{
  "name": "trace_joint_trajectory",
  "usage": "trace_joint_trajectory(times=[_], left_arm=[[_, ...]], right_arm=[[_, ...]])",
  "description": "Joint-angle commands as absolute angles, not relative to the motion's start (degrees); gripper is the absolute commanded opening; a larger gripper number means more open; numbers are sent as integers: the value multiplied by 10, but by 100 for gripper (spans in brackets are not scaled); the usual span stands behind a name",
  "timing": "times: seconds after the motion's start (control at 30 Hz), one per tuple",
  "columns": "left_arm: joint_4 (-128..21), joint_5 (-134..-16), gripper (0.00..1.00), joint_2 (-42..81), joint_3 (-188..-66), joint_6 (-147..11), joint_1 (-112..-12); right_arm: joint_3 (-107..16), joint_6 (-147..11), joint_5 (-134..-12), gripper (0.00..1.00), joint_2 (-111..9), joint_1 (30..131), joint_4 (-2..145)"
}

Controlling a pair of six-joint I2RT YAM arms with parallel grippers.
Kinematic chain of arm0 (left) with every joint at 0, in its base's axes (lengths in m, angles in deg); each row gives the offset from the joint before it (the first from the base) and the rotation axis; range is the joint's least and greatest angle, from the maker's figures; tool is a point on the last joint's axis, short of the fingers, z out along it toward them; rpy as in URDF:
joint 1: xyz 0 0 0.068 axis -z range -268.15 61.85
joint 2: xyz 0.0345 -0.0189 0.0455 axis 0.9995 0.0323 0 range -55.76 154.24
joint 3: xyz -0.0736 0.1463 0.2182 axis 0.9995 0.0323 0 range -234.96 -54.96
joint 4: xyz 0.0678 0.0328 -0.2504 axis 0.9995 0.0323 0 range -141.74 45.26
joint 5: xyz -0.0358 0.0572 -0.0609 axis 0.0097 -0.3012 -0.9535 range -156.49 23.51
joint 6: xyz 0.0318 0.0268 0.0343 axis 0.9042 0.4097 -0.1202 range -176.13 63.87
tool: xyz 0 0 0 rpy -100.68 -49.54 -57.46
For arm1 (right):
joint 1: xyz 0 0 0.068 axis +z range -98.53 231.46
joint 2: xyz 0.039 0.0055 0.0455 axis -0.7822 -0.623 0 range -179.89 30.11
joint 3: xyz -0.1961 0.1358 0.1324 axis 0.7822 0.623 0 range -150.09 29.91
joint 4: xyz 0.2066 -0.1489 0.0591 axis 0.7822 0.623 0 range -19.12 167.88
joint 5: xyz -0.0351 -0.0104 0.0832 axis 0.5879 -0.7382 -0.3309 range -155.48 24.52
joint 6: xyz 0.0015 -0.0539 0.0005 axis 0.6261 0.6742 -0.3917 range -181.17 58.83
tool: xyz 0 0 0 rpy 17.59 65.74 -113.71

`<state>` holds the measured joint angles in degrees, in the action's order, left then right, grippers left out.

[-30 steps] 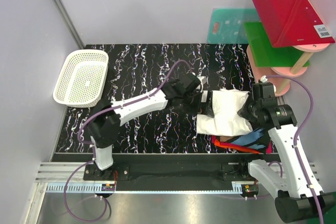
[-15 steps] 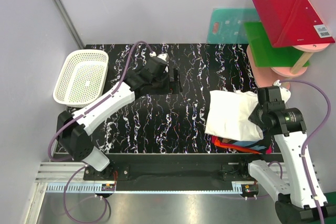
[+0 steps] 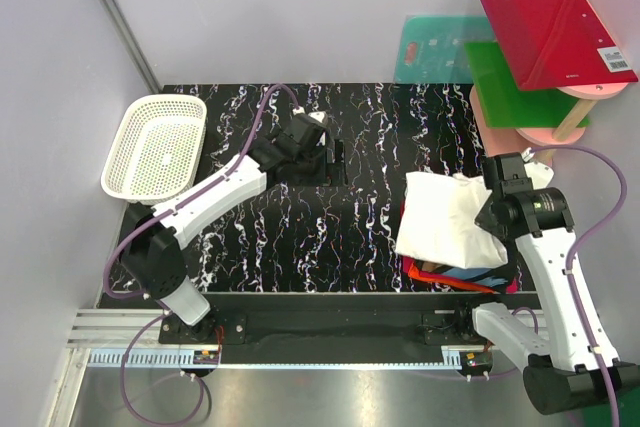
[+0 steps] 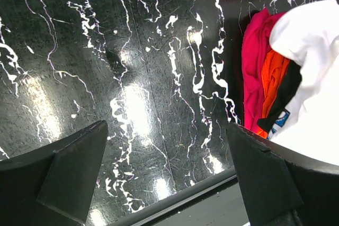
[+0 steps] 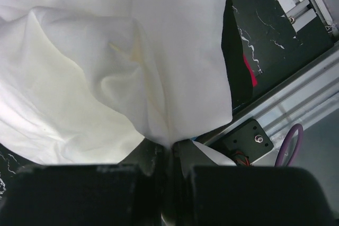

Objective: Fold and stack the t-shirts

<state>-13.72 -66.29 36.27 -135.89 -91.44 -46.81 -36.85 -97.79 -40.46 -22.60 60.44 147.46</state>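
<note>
A white t-shirt (image 3: 445, 219) lies bunched at the table's front right, on top of a red-orange t-shirt (image 3: 428, 269) and a black t-shirt with colourful print (image 3: 482, 269). My right gripper (image 3: 492, 213) is shut on the white shirt's right edge; in the right wrist view the white cloth (image 5: 122, 51) is pinched between the fingertips (image 5: 169, 149). My left gripper (image 3: 327, 161) is open and empty over the bare table middle, well left of the pile. In the left wrist view its gripper (image 4: 169, 183) stands wide apart, with the pile's red-orange (image 4: 255, 62), black (image 4: 286, 91) and white (image 4: 312, 78) cloth at the right.
A white mesh basket (image 3: 155, 147) stands at the back left. Red and green boards on a pink stand (image 3: 550, 42) and a teal board (image 3: 435, 47) are at the back right. The table's front edge and metal rail (image 5: 296, 83) lie just beyond the pile.
My left gripper drew back left to the table's middle. My right gripper pulled the white shirt rightward over the coloured shirts.
</note>
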Motion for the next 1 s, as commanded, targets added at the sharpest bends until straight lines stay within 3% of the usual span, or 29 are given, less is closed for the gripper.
trace_joint_trajectory(times=[0.0,0.03,0.07,0.1,0.33,0.57,0.63,0.67,0.7,0.73,0.77,0.97], left_arm=[[-154,-684,99,352,-1350,-901,-467],[-155,-689,99,350,-1349,-900,-467],[-157,-691,99,348,-1346,-900,-467],[-163,-694,99,347,-1342,-898,-466],[-209,-749,99,353,-1320,-897,-461],[-299,-830,99,406,-1319,-930,-429],[-304,-828,99,416,-1327,-934,-412],[-305,-828,99,417,-1335,-934,-406],[-308,-825,99,416,-1339,-932,-401],[-309,-821,99,414,-1341,-931,-394],[-309,-819,99,412,-1342,-930,-391],[-306,-808,93,408,-1337,-926,-390]], right_arm=[[-371,-984,-365,20,-235,598,1508],[-371,-982,-366,49,-238,598,1506],[-369,-983,-362,89,-236,598,1506],[-369,-984,-361,99,-234,598,1505],[-373,-986,-364,100,-183,598,1488],[-386,-947,-453,100,-140,598,1413],[-383,-933,-486,92,-141,598,1383],[-379,-916,-527,76,-144,598,1373],[-378,-915,-540,40,-151,598,1363],[-376,-915,-548,11,-156,598,1360],[-375,-914,-556,0,-160,598,1360],[-364,-908,-541,0,-213,597,1378]])
